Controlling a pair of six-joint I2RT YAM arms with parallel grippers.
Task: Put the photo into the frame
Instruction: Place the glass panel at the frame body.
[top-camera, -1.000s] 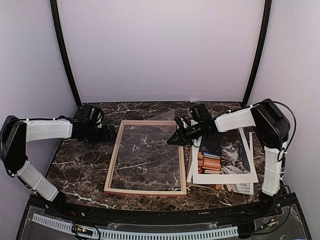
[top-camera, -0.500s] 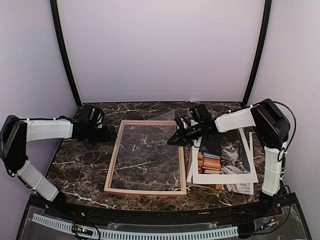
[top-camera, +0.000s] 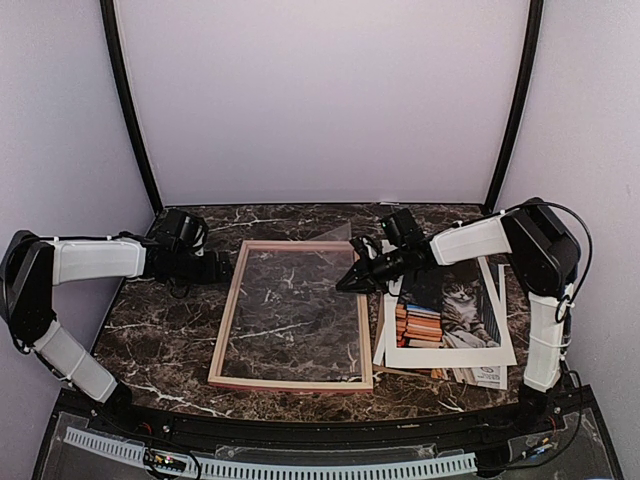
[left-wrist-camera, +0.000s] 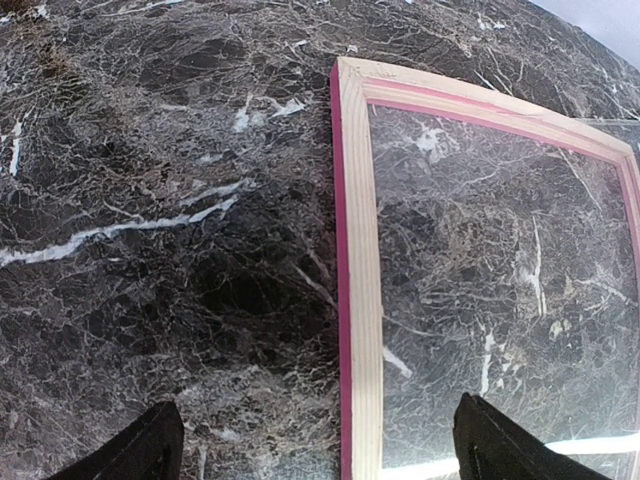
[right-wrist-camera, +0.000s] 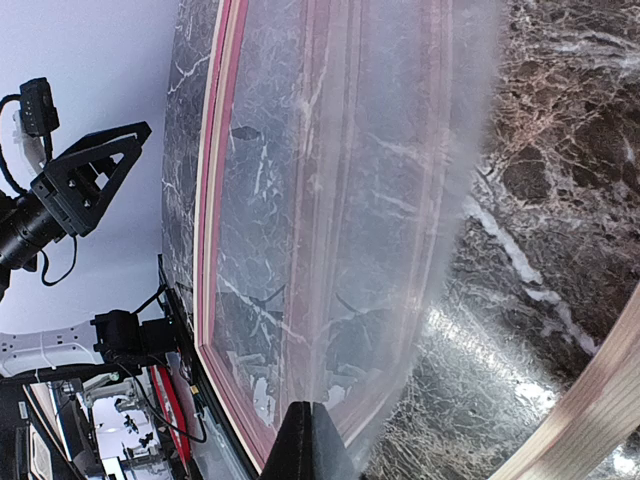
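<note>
The frame lies flat mid-table with its pale wood back up and pink showing along its edges. A clear sheet rests slanted over its opening. My right gripper is shut on this sheet's right edge, just above the frame's right rail. The photo, a tabby cat and stacked books with a white border, lies face up to the right of the frame. My left gripper is open, its fingers straddling the frame's left rail near the far corner, holding nothing.
Loose paper sheets and a brown board edge stick out under the photo at the front right. The dark marble table ends at a black front rail. The left arm shows beyond the sheet in the right wrist view.
My right gripper has edged slightly right with the clear sheet's edge in it. The left gripper, the frame and the photo have not visibly moved.
</note>
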